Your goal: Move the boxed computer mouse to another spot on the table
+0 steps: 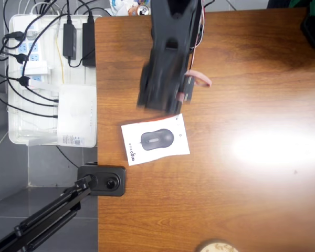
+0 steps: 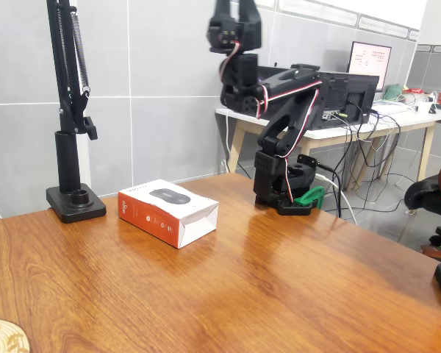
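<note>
While the arm hangs raised and folded, nothing is gripped, so the step in hand reads as the reach toward the box.
Near edge: round pale wooden disc (image 2: 1, 337) at the bench (image 2: 264, 294) corner, well apart from everything else.
Task thing: boxed computer mouse (image 2: 167, 212) lies flat on the bench, picture face up, orange-red side toward the fixed camera; in the overhead view it sits slightly skewed, near the bench's left edge.
Box contents: sealed carton, inside hidden; only the printed mouse shows.
Camera stand: black clamp-mounted camera (image 1: 102, 180) at the bench edge, just beside the box's lower left in the overhead view.
Gripper: gripper (image 1: 156, 100) hovers above the bench just beyond the box's top edge in the overhead view; blurred, cannot tell whether the jaws are apart or together.
Doing it well (judgement): come down over the box's short span, jaws wide, square to its skew, clear of the camera stand; lift level.
Tray: white tray (image 1: 16, 131) off the bench holds power strips, plugged adapters and cables.
</note>
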`<action>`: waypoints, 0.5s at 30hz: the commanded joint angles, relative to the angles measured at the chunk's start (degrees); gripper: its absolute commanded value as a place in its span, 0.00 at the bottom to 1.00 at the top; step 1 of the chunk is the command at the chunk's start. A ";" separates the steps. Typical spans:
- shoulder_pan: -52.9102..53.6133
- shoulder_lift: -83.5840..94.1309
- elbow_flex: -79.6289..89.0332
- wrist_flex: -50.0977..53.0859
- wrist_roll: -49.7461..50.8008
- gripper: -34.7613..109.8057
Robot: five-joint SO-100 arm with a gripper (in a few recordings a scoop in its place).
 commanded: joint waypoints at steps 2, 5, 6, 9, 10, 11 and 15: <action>0.35 13.27 6.59 -1.14 -2.02 0.24; 0.44 20.39 11.78 -0.97 -2.11 0.24; 0.53 23.29 13.80 -0.62 -2.20 0.24; 0.70 30.50 16.35 0.79 -2.11 0.24; 0.70 31.46 16.35 1.23 -2.11 0.24; 1.49 32.96 16.35 1.85 -2.20 0.24; 3.78 40.78 16.35 2.02 -2.11 0.24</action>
